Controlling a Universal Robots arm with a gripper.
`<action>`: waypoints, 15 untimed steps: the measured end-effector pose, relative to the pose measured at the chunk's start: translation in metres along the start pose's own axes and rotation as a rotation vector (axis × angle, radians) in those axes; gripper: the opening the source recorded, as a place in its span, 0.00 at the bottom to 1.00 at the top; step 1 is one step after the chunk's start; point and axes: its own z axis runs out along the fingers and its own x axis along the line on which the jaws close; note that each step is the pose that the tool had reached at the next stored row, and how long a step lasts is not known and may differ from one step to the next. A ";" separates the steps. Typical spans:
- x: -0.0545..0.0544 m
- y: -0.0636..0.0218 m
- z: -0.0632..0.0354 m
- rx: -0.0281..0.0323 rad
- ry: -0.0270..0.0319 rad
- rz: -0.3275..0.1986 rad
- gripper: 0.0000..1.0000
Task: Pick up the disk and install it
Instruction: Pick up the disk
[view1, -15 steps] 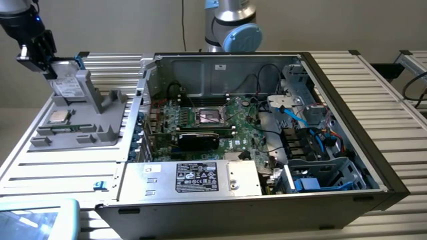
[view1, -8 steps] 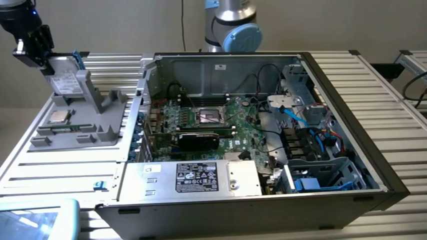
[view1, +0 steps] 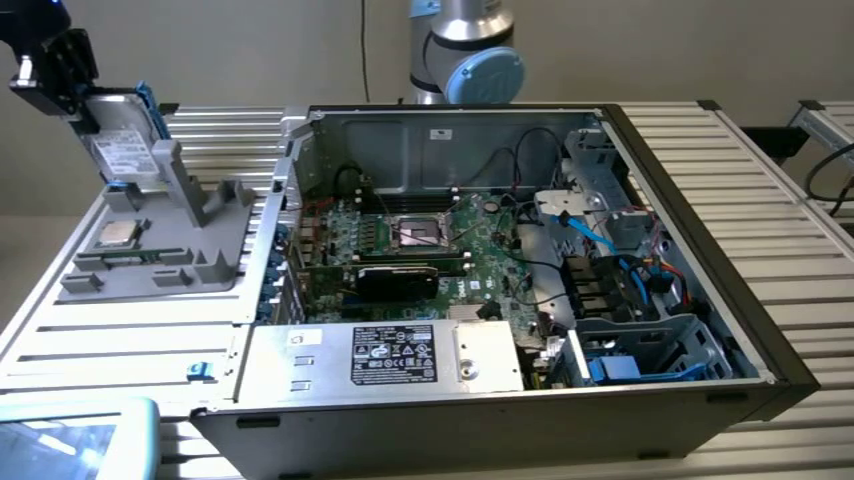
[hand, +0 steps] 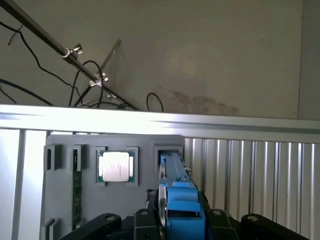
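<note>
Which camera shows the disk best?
The exterior view: the disk stands on edge at the grey holder, label facing the camera, tool at its top. The wrist view sees it edge-on, blue bracket foremost.

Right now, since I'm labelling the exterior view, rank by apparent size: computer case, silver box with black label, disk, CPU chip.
1. computer case
2. silver box with black label
3. disk (seen slanted)
4. CPU chip

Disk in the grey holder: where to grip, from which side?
Take the disk by its free upper end, jaws across its flat faces, coming from above: it stands on edge in the holder slot. The gripper is clamped there.
</note>
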 end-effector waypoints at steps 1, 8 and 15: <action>0.000 0.0002 -0.0045 0.0004 0.0000 0.000 0.37; -0.002 0.0016 -0.0360 0.0007 0.0007 0.000 0.37; -0.004 0.0030 -0.0673 0.0010 0.0024 0.000 0.37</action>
